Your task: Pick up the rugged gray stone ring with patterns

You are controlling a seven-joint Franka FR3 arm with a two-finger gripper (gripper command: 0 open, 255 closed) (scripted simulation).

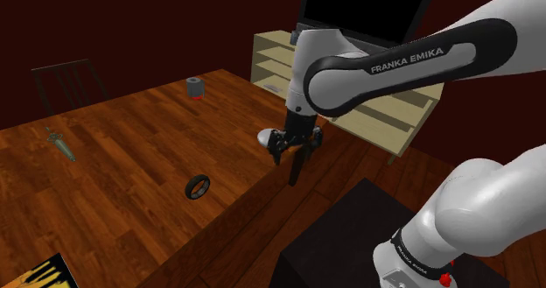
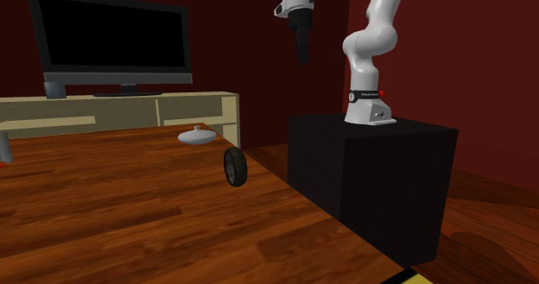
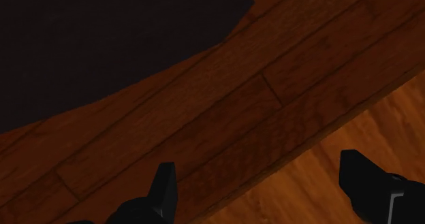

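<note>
Dark grey, the ring stands on its rim on the wooden table near the table's edge, well apart from the gripper, toward the shoulder view's left and lower down. The gripper's fingers are spread wide above the table edge, holding nothing. A pale squat dish sits on the table by the gripper; whether it holds anything cannot be told.
</note>
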